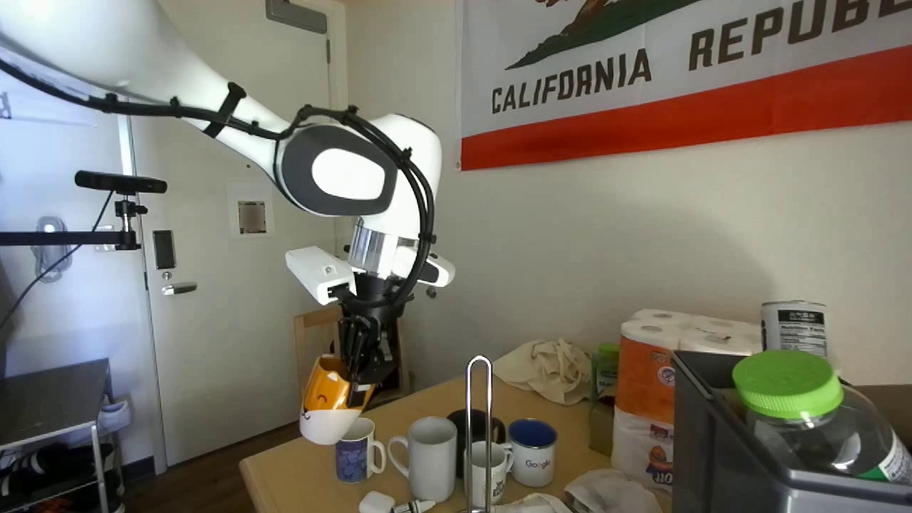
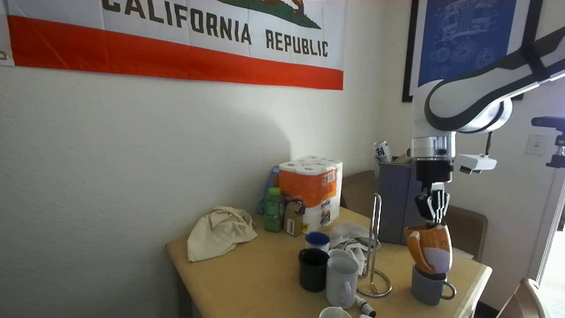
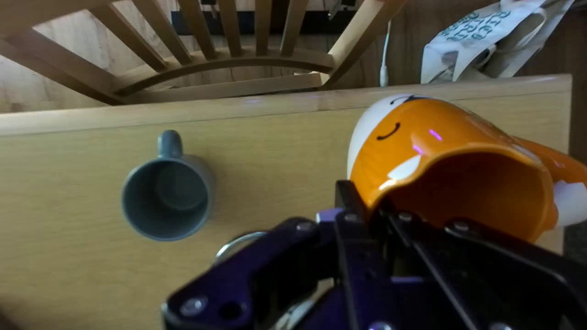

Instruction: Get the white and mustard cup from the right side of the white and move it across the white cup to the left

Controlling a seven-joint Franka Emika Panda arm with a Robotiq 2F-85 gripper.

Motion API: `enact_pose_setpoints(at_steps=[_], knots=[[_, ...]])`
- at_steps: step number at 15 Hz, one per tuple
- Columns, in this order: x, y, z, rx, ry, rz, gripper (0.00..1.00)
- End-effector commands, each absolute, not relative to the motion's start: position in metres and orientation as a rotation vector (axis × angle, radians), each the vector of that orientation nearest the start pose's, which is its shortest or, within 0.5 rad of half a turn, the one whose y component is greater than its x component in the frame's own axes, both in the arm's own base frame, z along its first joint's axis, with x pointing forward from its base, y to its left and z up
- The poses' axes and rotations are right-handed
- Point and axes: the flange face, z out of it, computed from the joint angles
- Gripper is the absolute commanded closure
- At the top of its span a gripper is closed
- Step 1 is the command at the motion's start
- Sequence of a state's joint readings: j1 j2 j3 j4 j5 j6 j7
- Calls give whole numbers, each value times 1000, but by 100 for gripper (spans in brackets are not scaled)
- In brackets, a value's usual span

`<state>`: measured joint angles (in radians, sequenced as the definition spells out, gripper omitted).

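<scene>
Aloft, gripped mustard cup (image 1: 332,400), wrist-view-only bag (image 3: 464,40)

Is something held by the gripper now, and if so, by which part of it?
Yes: the white-and-mustard mug, by its wall at the rim, pinched between the fingers.

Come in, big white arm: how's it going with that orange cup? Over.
Pincer gripping orange-and-white cup by its rim. Cup tilted, airborne. Possible obstacle: upright metal stand.
</scene>
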<state>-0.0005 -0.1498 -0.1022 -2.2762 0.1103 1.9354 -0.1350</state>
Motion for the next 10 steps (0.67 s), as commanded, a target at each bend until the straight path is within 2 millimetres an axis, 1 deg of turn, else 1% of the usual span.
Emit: enact_pose_setpoints(at_steps=[1,2,5,10], knots=[[486,12,389,-2952,-169,232,98],[491,28,388,-2955,-213,209,98],[508,68,384,-2957,-334,111,98],[534,124,379,-2943,-491,-71,98]])
